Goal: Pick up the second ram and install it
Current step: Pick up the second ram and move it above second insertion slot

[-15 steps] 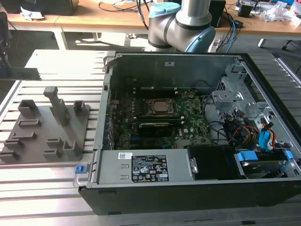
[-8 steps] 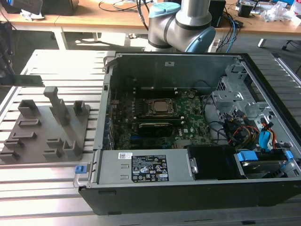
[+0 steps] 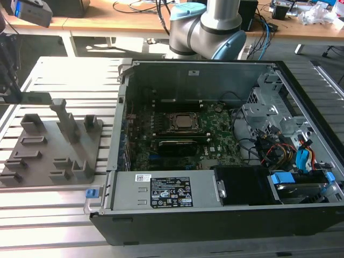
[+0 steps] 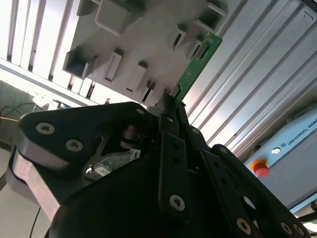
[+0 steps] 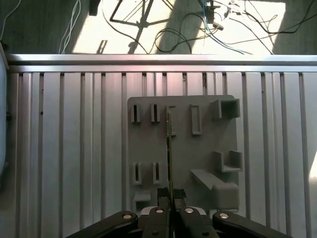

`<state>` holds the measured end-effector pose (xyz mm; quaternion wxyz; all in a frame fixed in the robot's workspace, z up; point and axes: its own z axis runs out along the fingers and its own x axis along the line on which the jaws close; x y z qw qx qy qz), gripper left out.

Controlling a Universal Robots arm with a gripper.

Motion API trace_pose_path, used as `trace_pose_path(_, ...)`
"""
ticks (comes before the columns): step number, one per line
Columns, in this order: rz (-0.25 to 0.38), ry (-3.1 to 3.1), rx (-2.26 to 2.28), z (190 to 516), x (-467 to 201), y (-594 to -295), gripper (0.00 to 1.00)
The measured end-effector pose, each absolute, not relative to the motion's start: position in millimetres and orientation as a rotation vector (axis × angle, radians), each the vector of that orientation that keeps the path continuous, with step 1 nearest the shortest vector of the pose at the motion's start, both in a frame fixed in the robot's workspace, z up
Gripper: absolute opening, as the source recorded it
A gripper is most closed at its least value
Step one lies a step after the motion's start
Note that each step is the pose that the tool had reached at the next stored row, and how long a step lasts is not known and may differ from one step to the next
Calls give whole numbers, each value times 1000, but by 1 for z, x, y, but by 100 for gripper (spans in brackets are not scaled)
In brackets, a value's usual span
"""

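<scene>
**Above the grey tray: claw clamped on one memory stick**

Between the claw's two black metal fingers, the near end of the second ram is hidden. The fingers are pressed together on it, gripping it. Its chips cannot be made out. The second wrist view shows one flat green face, and the first wrist view shows the stick edge-on, as a thin line running from the fingertips across the tray. Its far end hangs clear of the tray.

One stick is visible, and one tray. The tray is a matte grey plastic plate with raised blocks. In the first wrist view it has four narrow dark slots in two pairs, plus two outlined rectangular frames. It lies on the bench of ribbed, shiny aluminium.

In the exterior view the tray sits just beside one open black computer case, on the exterior view's left. Inside the case lies the large green motherboard, partly covered by cables.
</scene>
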<state>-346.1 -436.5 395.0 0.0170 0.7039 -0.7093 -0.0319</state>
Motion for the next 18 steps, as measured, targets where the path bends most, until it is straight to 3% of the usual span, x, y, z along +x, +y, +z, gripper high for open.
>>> trace_pose_path(18, -101, -2204, 2187, 366, -346, -437, 14)
